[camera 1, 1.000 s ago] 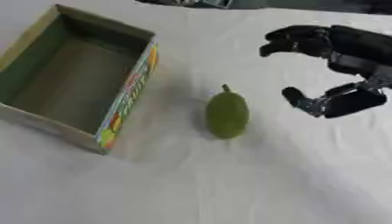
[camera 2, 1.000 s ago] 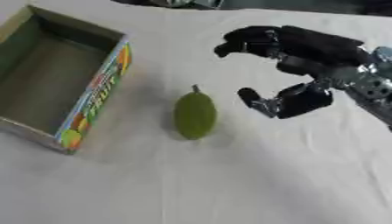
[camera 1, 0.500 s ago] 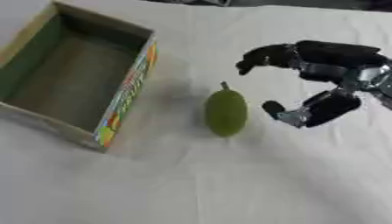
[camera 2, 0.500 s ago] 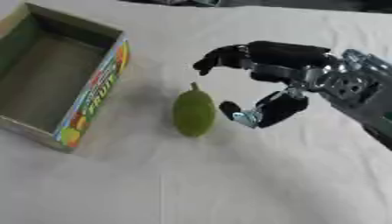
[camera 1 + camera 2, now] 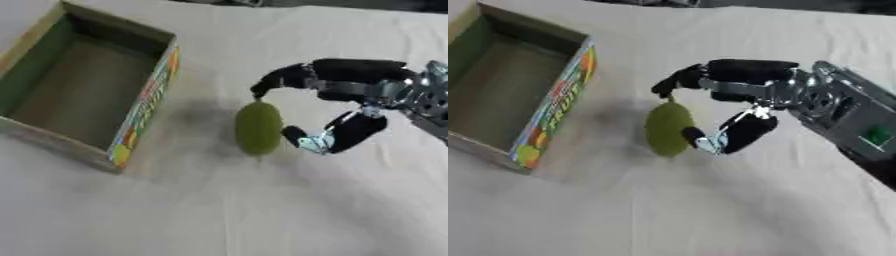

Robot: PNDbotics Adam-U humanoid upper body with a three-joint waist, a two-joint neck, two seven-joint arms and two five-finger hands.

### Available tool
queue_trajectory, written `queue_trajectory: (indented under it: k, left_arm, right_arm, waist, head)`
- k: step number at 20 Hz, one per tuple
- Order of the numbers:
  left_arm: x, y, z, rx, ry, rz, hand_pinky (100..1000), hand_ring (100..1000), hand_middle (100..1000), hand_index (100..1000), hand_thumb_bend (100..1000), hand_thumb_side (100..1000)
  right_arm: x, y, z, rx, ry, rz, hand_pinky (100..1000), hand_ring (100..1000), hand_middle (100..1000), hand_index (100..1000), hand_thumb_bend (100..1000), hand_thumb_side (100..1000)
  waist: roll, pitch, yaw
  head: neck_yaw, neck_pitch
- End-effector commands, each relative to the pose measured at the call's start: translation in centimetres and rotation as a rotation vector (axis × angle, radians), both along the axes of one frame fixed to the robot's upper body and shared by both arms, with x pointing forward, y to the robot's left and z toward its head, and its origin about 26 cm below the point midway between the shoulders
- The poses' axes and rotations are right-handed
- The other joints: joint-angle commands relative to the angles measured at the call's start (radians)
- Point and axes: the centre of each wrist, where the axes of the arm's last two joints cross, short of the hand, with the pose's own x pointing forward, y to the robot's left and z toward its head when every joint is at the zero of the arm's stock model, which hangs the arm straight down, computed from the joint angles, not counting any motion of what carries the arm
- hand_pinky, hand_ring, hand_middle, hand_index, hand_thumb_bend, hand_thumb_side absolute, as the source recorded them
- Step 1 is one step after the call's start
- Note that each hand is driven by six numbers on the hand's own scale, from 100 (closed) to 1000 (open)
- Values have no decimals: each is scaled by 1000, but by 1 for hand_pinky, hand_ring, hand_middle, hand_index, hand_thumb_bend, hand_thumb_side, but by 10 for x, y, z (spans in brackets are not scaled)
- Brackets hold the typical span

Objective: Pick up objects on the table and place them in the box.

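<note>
The right hand [image 5: 350,107] is spread wide, holding nothing — fingers over the green fruit's [image 5: 258,127] stem end, thumb beside it; the fruit's long axis runs toward-and-away, box [image 5: 140,125] to its left.

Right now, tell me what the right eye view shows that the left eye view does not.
Only the right eye view shows the right arm's forearm casing with a green patch. The left eye view shows more of the box's left wall. Both share the open box, the green fruit on the white cloth, and the right robot hand curved around the fruit from the right, fingers at its stem end, thumb beside it.
</note>
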Motion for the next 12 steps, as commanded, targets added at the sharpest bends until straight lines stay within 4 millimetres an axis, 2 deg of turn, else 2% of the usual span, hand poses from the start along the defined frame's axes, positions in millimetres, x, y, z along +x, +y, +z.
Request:
queue_trajectory:
  k: [1, 7, 12]
  left_arm:
    - [-4, -1, 7, 28, -19, -5, 502, 571, 551, 691, 100, 566]
    - [-4, -1, 6, 27, -12, -9, 501, 571, 552, 691, 100, 566]
    - [-4, -2, 5, 27, -6, -12, 499, 571, 553, 691, 100, 566]
  right_arm:
    - [-3, 3, 7, -36, -41, -15, 1000, 1000, 879, 1000, 100, 233]
    - [-2, 7, 6, -57, -70, -66, 1000, 1000, 876, 1000, 100, 307]
    - [-2, 11, 6, -52, -91, -79, 1000, 1000, 880, 1000, 100, 298]
  waist:
    - [3, -18, 2]
    - [1, -15, 8]
    - [1, -13, 12]
  head:
    - [-3, 2]
    - [-4, -1]
    - [-5, -4]
